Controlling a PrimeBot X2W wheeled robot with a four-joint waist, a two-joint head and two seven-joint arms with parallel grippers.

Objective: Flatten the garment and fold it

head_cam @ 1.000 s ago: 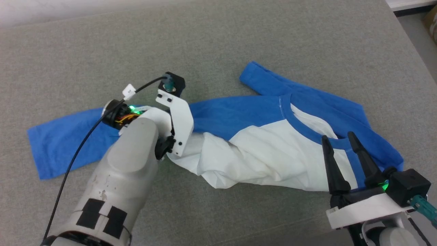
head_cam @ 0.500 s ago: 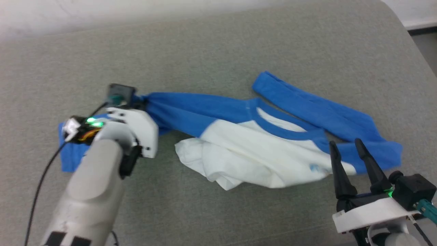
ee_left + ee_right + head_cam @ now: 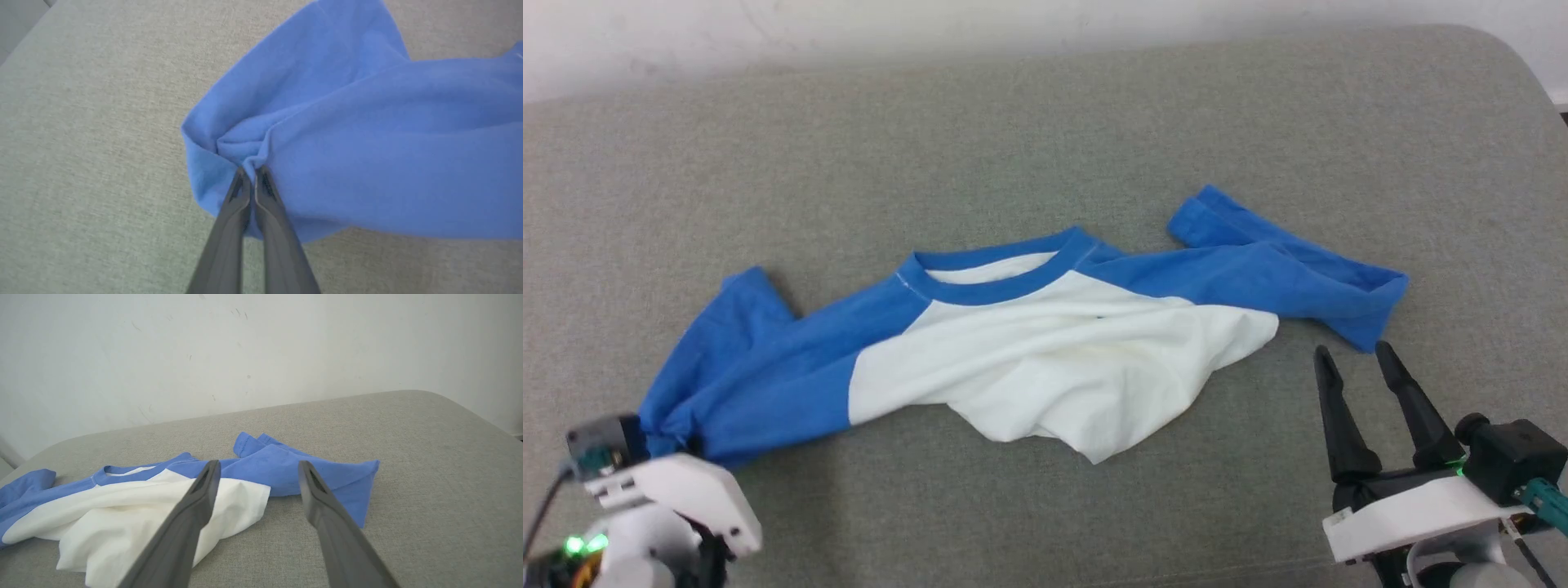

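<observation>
Left wrist view shows you the left claw point(image 3: 250, 172) clenched on a blue sleeve of the garment point(image 3: 367, 143); your right claw point(image 3: 1352, 351) stands released near its other sleeve.

- Setting: bare indoor workroom, no furnishings of a home
- Broad grey woven-fabric padded surface point(image 3: 1045, 122), rounded corners
- Plain white scuffed wall point(image 3: 261, 347) directly behind

The garment point(image 3: 1045, 359) lay bunched, part of its white body folded under itself, hidden. The left gripper point(image 3: 253, 171) pinched the blue sleeve point(image 3: 367, 143), its cuff lost among folds. In the left wrist view the cloth ran off the right edge.
</observation>
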